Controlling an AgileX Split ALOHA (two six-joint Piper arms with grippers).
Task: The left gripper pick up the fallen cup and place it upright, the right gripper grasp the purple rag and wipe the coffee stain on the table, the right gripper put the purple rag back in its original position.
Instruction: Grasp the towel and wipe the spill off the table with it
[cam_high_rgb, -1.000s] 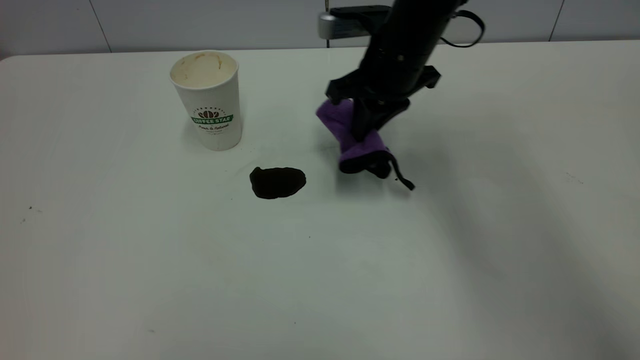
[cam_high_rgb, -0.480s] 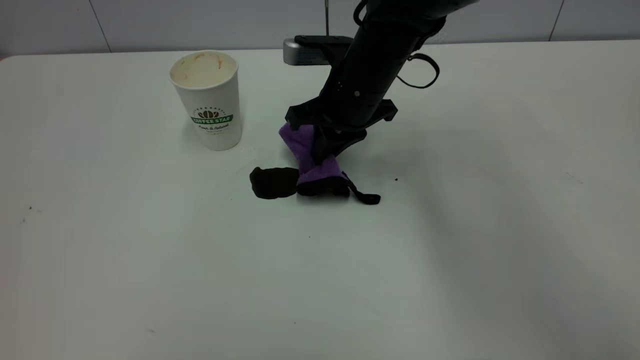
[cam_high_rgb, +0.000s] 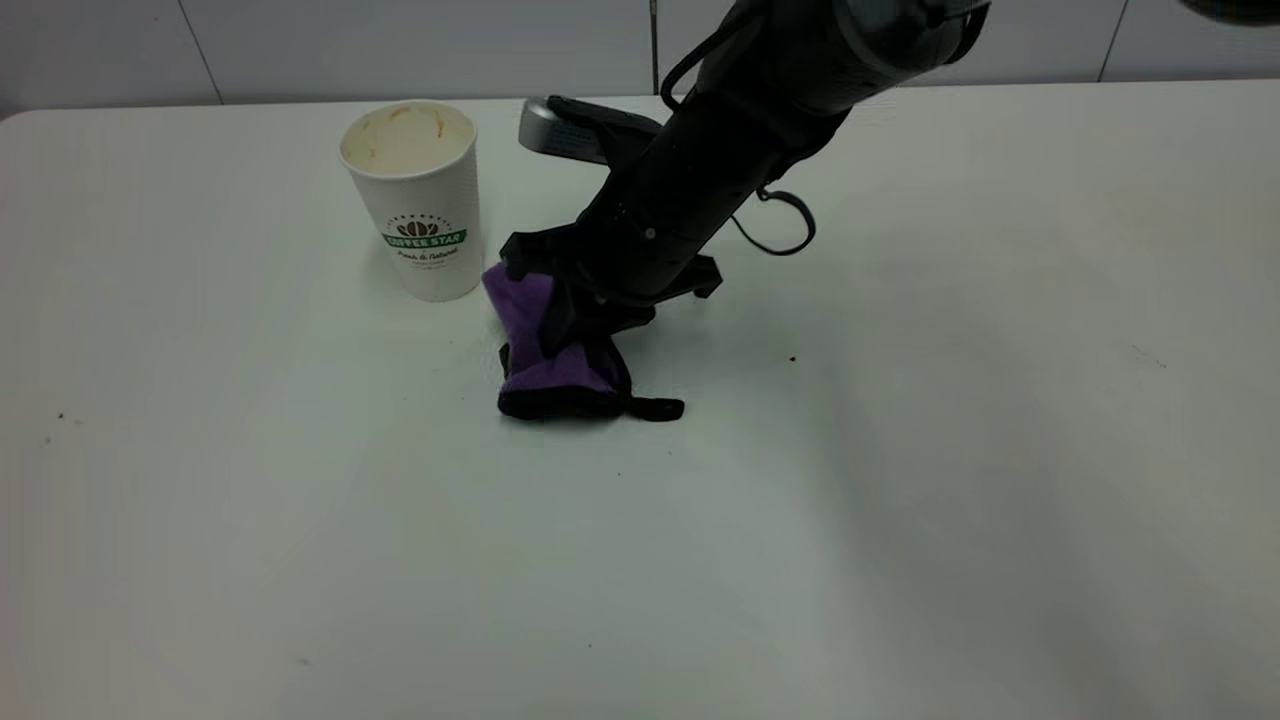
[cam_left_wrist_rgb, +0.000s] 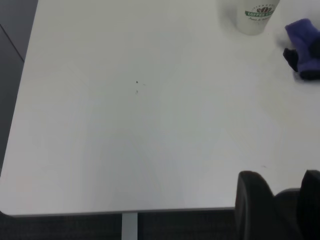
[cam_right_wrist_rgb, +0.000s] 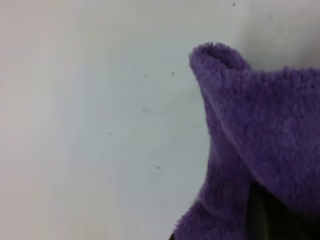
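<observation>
table (cam_high_rgb: 300, 520): white top, a few tiny dark specks, one at far left edge area, one right of the rag
left gripper (cam_left_wrist_rgb: 280, 200): only seen in left wrist view, two black fingers parked over the table's near edge, well apart from cup and rag; fingers spread with a gap between them, nothing held
cup (cam_high_rgb: 415, 200): upright on the table, back left, mouth up, stained cream inside, green banner facing the exterior camera; also at the edge of left wrist view (cam_left_wrist_rgb: 255, 15)
rag (cam_high_rgb: 545, 350): purple, bunched, just right of the cup's base, bottom edge pressed on the table; lower edge looks dark/black, a thin dark strip trails out to its right; fills much of right wrist view (cam_right_wrist_rgb: 260, 145)
coffee stain: only its dark left edge visible just left of the rag, the rag sits over the rest; cannot tell what's left under it
right gripper (cam_high_rgb: 575, 320): clamped on the rag from above, fingers closed into the cloth, tips low near the table
right arm (cam_high_rgb: 720, 150): slants down from upper right toward the rag, cable loop hanging on its right side
</observation>
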